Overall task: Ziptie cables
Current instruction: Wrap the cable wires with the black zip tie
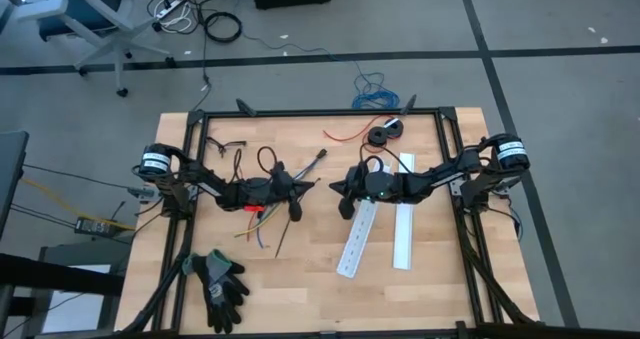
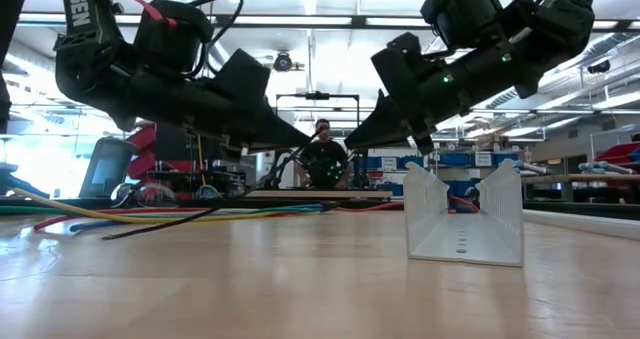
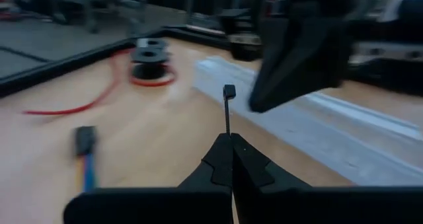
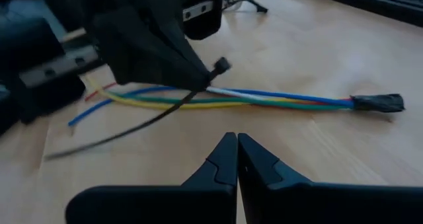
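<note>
While the left gripper [image 4: 198, 75] is pinching a ziptie [image 4: 125, 128] above the cables [image 4: 264, 100], the closed right gripper [image 1: 345, 201] is waiting opposite, seemingly before looping.

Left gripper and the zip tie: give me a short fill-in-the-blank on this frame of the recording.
1. The left gripper is shut on a black ____.
2. The cables lie flat on the table and join at a dark ____.
3. The right gripper holds nothing, and its fingers are ____.
4. The red wire leads to a black round ____.

Missing words: zip tie; end; shut; spool
</note>
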Available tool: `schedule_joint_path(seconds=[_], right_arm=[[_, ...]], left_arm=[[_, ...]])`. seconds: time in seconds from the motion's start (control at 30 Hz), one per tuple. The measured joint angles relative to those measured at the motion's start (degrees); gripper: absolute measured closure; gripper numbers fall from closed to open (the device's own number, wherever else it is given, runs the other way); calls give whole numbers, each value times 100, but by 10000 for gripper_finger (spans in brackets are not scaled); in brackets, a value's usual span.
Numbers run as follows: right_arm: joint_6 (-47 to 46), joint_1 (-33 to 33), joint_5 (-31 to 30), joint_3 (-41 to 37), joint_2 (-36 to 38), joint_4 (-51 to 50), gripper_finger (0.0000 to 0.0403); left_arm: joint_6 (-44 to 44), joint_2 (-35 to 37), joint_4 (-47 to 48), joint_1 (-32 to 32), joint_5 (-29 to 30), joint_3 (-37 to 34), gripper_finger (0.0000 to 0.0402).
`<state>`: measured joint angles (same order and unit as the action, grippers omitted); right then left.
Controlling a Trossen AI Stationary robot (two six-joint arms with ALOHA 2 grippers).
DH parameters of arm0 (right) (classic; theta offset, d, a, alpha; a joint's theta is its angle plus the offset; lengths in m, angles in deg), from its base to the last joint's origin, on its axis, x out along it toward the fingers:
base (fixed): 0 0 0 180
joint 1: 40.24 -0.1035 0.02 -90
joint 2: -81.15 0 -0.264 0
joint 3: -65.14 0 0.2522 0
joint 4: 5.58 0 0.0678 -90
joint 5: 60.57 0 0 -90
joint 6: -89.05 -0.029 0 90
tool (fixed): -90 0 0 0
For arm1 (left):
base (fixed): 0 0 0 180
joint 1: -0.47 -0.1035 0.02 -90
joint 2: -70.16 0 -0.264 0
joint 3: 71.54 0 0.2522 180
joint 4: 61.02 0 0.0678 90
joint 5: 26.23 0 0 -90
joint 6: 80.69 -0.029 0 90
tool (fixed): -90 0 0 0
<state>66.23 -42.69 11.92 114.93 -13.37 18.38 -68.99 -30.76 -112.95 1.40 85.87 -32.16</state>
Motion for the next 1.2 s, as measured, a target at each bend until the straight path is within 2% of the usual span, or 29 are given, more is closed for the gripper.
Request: schedule_joint_path(seconds=[0.1, 0.3, 0.5, 0.67, 0.8, 0.97, 1.2], right_arm=[[-186, 54, 17, 0, -2, 1, 399], [-530, 186, 69, 0, -4, 84, 396], [-981, 258, 124, 0, -7, 131, 369], [-1479, 365, 123, 0, -7, 213, 339], [-1510, 415, 62, 130, -11, 256, 325], [-1513, 473, 119, 550, -361, 133, 326], [-1508, 541, 170, 980, -1013, 21, 330]], left_arm=[[-217, 0, 153, 58, 518, 29, 400], [-539, -2, 1019, 242, 1046, 467, 401], [-715, -2, 1728, 423, 2005, 874, 401], [-722, -80, 1779, 450, 2181, 984, 401], [-722, -291, 1782, 476, 2354, 1128, 401], [-721, -547, 1789, 522, 2544, 1384, 401], [-680, -545, 1929, 545, 2826, 1429, 401]])
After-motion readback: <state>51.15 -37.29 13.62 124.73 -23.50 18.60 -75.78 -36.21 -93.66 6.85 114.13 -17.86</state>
